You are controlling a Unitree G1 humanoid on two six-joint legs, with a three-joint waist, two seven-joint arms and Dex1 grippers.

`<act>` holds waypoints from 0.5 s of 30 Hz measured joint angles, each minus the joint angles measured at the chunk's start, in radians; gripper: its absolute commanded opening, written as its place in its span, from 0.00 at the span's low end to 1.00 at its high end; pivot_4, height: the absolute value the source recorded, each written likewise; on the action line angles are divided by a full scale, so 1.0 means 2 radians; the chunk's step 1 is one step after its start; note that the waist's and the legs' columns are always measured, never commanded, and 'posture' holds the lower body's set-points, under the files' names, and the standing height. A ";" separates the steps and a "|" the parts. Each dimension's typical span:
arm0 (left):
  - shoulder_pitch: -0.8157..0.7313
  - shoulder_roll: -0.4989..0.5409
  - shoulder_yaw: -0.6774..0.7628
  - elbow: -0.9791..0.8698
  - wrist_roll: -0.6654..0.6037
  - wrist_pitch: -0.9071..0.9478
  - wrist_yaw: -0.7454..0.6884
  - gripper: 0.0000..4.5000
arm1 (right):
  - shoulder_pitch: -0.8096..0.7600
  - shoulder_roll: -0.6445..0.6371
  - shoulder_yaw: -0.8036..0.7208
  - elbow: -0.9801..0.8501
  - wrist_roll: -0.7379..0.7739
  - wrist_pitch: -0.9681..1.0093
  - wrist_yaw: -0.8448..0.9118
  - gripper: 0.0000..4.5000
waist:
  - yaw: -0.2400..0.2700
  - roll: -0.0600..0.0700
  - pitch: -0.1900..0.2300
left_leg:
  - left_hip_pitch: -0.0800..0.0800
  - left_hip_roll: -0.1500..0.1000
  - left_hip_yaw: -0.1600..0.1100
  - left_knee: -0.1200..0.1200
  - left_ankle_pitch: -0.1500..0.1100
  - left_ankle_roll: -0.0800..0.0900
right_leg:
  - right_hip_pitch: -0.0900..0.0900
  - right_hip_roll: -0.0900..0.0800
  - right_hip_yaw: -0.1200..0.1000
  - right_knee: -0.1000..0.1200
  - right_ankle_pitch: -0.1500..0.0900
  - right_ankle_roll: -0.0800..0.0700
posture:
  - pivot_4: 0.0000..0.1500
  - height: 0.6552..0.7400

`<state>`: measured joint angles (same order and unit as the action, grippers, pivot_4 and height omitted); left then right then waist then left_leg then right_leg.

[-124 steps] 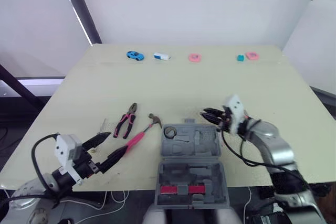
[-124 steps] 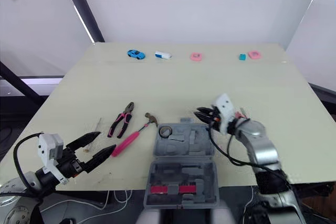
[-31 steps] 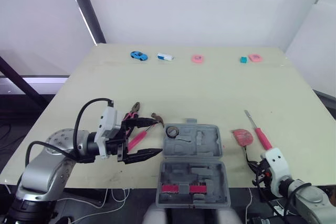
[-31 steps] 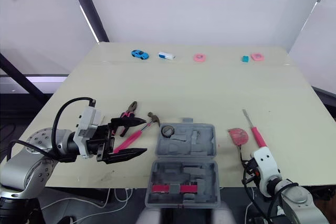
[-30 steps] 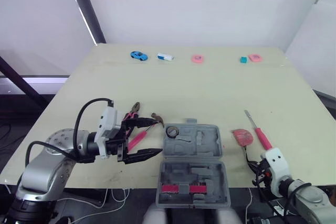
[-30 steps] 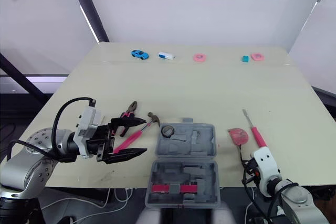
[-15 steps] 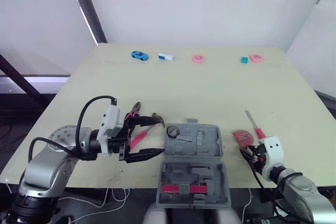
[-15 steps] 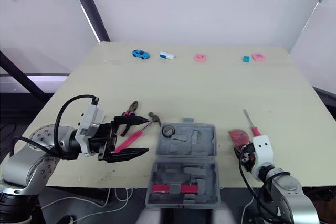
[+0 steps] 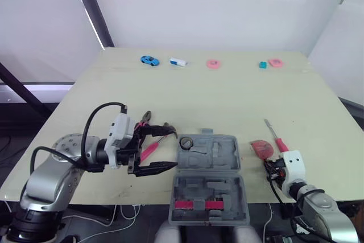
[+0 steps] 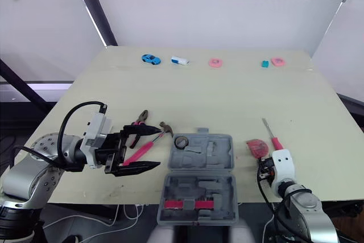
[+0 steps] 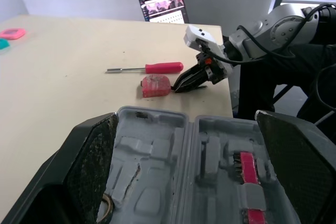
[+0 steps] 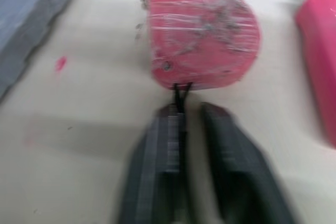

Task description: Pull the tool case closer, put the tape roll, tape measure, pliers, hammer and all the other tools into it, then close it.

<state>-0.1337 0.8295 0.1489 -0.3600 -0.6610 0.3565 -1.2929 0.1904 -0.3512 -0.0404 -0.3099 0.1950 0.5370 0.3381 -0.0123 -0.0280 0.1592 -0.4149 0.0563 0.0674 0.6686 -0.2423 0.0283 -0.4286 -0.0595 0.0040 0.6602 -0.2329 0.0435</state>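
The grey tool case (image 9: 208, 181) lies open at the 6 o'clock edge of the table (image 9: 227, 95). Its near half reaches past that edge and carries a red strip (image 9: 191, 204) in its moulding.

At 9 o'clock of the case, the left gripper (image 9: 170, 148) points toward the case with its fingers (image 11: 89, 171) spread wide and nothing held. The pink handle of the hammer (image 10: 142, 150) shows between them.

At 4 o'clock of the case, the right gripper (image 9: 269, 167) sits low over the table. Its fingers (image 12: 165, 145) are drawn almost together, leaving a thin slit. The black cord (image 12: 181, 94) of the tape measure runs along the inner edge of one finger, and the slit is wider than the cord.

The tape roll (image 9: 186, 142) rests in the far half's 9 o'clock corner. The red tape measure (image 9: 261, 148) lies on the table at 3 o'clock of the case, just beyond the right gripper's tips. A pink-handled screwdriver (image 9: 278, 139) lies just beside it, on the side away from the case. The pliers (image 9: 143, 123) lie at 10 o'clock of the case, beside the hammer's head.

Along the 12 o'clock edge stand a blue toy car (image 9: 148, 60), a white-and-blue piece (image 9: 177, 62), a pink disc (image 9: 213, 64), a teal block (image 9: 261, 65) and a pink piece (image 9: 276, 62).
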 measured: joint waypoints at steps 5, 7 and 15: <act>0.000 0.006 0.000 0.002 0.000 -0.006 -0.024 1.00 | 0.020 -0.022 0.012 -0.023 -0.006 0.001 0.016 0.00 | 0.000 0.000 0.000 | 0.000 0.000 0.000 0.000 0.000 0.000 | 0.000 0.000 0.000 0.000 0.000 0.000 | 1.00 0.99; 0.001 0.006 0.000 0.002 0.001 -0.008 -0.029 1.00 | 0.030 -0.028 0.015 -0.032 -0.006 0.002 0.024 0.00 | 0.001 0.000 0.000 | 0.000 0.000 0.000 0.000 0.000 0.000 | 0.000 0.000 0.000 0.000 0.000 0.000 | 1.00 0.99; 0.010 0.009 0.000 0.006 0.001 -0.015 -0.043 1.00 | 0.111 -0.067 0.028 -0.105 0.003 0.017 0.062 0.00 | 0.000 0.000 0.000 | 0.000 0.000 0.000 0.000 0.000 0.000 | 0.000 0.000 0.000 0.000 0.000 0.000 | 1.00 0.99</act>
<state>-0.1143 0.8473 0.1487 -0.3475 -0.6597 0.3266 -1.3794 0.4116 -0.4846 0.0151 -0.5194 0.2001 0.5710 0.4631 -0.0118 -0.0283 0.1591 -0.4148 0.0569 0.0674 0.6688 -0.2423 0.0283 -0.4287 -0.0593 0.0040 0.6601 -0.2333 0.0442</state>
